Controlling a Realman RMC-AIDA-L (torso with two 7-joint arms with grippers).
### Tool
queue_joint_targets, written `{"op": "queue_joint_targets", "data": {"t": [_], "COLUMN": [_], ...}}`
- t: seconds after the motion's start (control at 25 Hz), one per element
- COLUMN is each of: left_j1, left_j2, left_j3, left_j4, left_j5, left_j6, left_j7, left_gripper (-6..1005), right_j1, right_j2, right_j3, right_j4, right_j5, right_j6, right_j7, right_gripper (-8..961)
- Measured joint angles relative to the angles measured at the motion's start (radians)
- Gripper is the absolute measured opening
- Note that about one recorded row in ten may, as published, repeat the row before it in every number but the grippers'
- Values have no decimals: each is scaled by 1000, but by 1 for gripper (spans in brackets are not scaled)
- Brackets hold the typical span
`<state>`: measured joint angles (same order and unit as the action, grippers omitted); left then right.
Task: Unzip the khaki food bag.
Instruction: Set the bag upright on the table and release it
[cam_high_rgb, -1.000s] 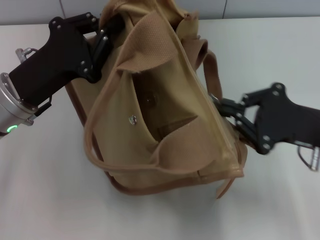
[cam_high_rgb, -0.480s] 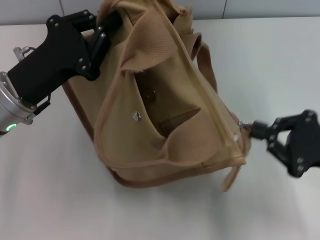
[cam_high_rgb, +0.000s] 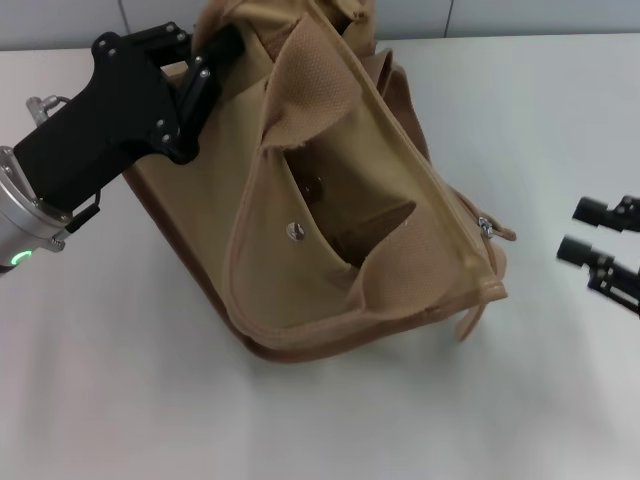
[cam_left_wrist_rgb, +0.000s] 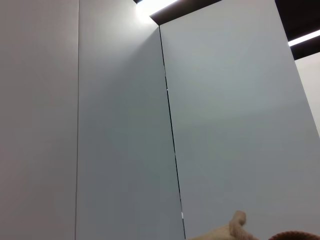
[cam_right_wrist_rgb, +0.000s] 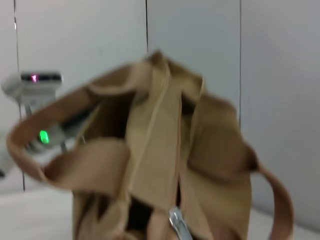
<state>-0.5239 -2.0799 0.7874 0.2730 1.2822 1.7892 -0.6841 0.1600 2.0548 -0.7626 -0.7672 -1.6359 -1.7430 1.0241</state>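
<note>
One khaki food bag (cam_high_rgb: 330, 200) lies tipped over in the middle of the white desk (cam_high_rgb: 120, 400), its pocketed front turned up toward the head camera. Darker brown trim runs along its lower edge, and a webbing handle (cam_high_rgb: 310, 70) folds across the upper part of the front. The pocket gapes, with a metal snap (cam_high_rgb: 294, 231) showing on its face and a second fastener in the shadow just above it. Along the bag's right-hand side runs the zipper seam; the silver zipper pull (cam_high_rgb: 485, 227) sits near the lower corner, next to a short tab of strap. In the right wrist view the bag (cam_right_wrist_rgb: 160, 150) stands in front of grey wall panels, and the pull (cam_right_wrist_rgb: 176, 220) shines at the base of the central seam.

At the bag's far upper-left corner, the left end effector (cam_high_rgb: 205, 60) is pressed into the canvas, its black fingers closed on the fabric there. Its arm comes in from the left edge, a green light glowing on the silver wrist.

Well apart from the bag, at the right edge, the right end effector (cam_high_rgb: 600, 232) hovers over the desk with its two fingers spread and nothing between them, clear of the pull.
</note>
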Motion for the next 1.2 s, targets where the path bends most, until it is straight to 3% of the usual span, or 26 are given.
{"op": "queue_joint_targets", "data": {"t": [0.24,0.72,0.88,0.96,1.2], "left_j1": [-2,1,-1,0,2], "left_j2": [0,0,0,0,0], "left_j3": [4,6,10,20,60], "left_j4": [0,-5,-18,-29,-88], "left_j5": [0,1,6,7,8], "left_j6": [0,0,-1,-2,-3], "left_j7": [0,0,0,0,46], "left_gripper": [101,104,105,106,107], "right_j1": [85,246,259,256,247], "right_j2": [29,36,38,38,35], "right_j3": [5,-36,-42,-46,-37], "right_j4": [14,176,199,198,170], "right_j5": [-124,-104,-46,60,121], "right_j6": [151,233,269,311,323], "right_j7": [-41,-164,-194,-192,-176], "right_gripper": [443,789,699,654,522]}}
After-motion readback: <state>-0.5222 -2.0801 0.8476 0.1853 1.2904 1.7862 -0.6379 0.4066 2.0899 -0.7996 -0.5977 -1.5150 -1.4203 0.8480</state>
